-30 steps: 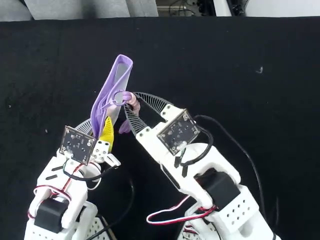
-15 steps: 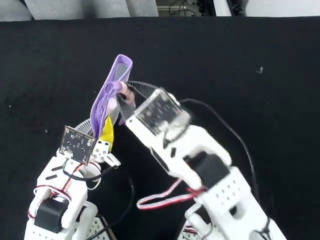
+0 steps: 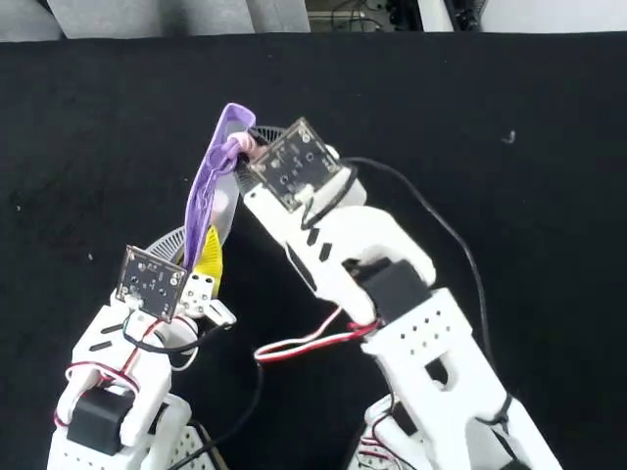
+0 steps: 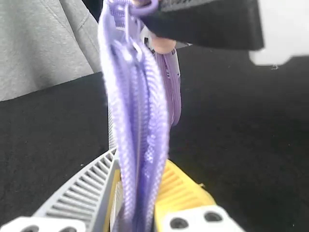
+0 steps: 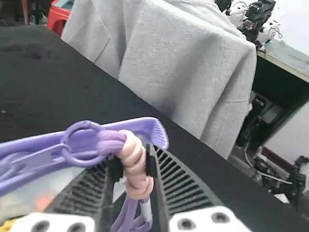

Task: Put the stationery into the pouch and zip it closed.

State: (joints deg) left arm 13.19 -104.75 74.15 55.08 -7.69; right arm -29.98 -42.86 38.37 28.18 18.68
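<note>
Overhead camera looks down; wrist cameras seemingly share pouch [image 3: 204, 191].

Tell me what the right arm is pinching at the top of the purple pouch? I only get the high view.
Observer: The right gripper is shut on a pink knotted cord joined to the zipper's purple ring.
Operator: Is anything inside the pouch?
Observer: Through the clear side of the pouch an orange thing shows; I can't tell what.
Operator: Where does the left arm grip it?
Observer: The left gripper is shut on the pouch's lower end, between a grey finger and a yellow finger.
</note>
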